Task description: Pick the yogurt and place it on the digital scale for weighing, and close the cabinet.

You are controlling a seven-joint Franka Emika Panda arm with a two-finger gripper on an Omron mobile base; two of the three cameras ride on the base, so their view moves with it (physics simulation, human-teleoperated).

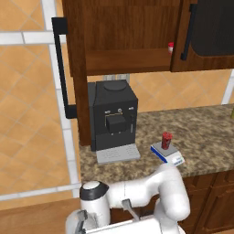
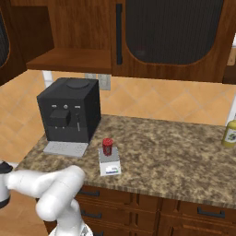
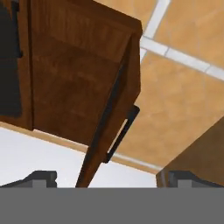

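A: Far left, left base view — what is noted?

B: The cabinet door is swung wide open, seen edge-on, its long black bar handle running down the edge. A bare wooden shelf is exposed inside. A small white cup with a red top is glimpsed at the shelf's right end, partly hidden by the shut right-hand door.

A: Below that?

B: A black coffee machine is set on the speckled table, its grey tray in front. Just right of it the digital scale lies flat, and the yogurt is stood upright on its top plate.

A: Farther right?

B: In the right base view a yellowish bottle is seen at the table's far right edge, well apart from the scale.

A: The fingers?

B: Spread wide, nothing between them — in the hand view the two tips are seen far apart at the bottom, with the open door's edge and handle lying between them farther off. No contact with the door can be made out.
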